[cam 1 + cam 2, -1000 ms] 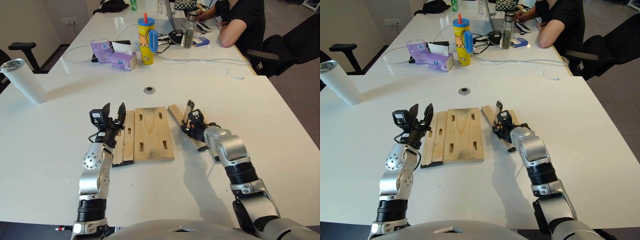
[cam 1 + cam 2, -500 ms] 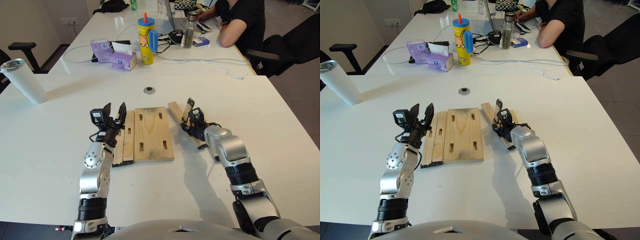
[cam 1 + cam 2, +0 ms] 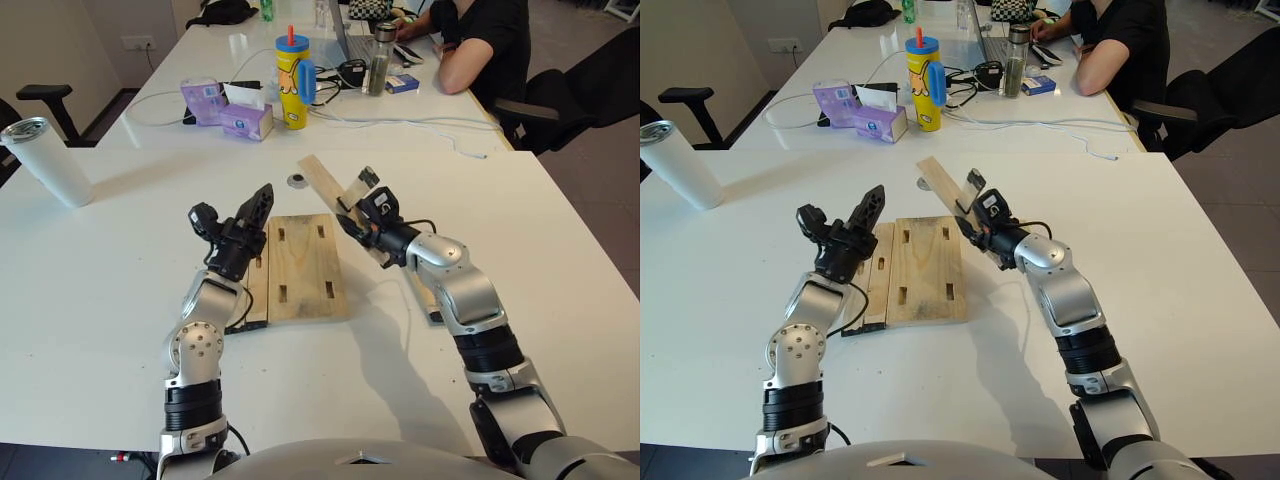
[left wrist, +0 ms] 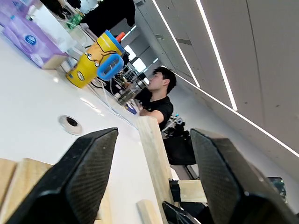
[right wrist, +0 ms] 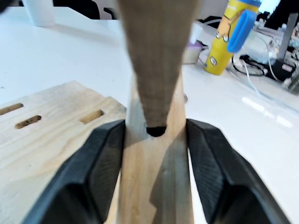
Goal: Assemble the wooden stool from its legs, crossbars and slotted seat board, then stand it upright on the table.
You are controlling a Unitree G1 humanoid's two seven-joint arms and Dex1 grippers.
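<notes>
The slotted seat board (image 3: 305, 265) lies flat mid-table, with narrow slotted planks (image 3: 258, 290) against its left edge. My right gripper (image 3: 365, 215) is shut on a wooden leg plank (image 3: 330, 185), held tilted in the air over the board's far right corner. In the right wrist view the plank (image 5: 154, 140) sits between the fingers (image 5: 100, 172). My left gripper (image 3: 245, 215) hovers open above the narrow planks with its fingers (image 4: 88, 177) spread wide and nothing between them. Another wooden piece (image 3: 428, 305) lies on the table under my right forearm.
A cable grommet (image 3: 297, 180) sits just beyond the board. A white tumbler (image 3: 45, 160) stands at the far left. Tissue boxes (image 3: 225, 110), a yellow cup (image 3: 293, 80) and a white cable (image 3: 430, 125) are on the table behind.
My right gripper has lifted the leg plank off the table, up and leftward towards the seat board. My left gripper has risen and turned towards the right.
</notes>
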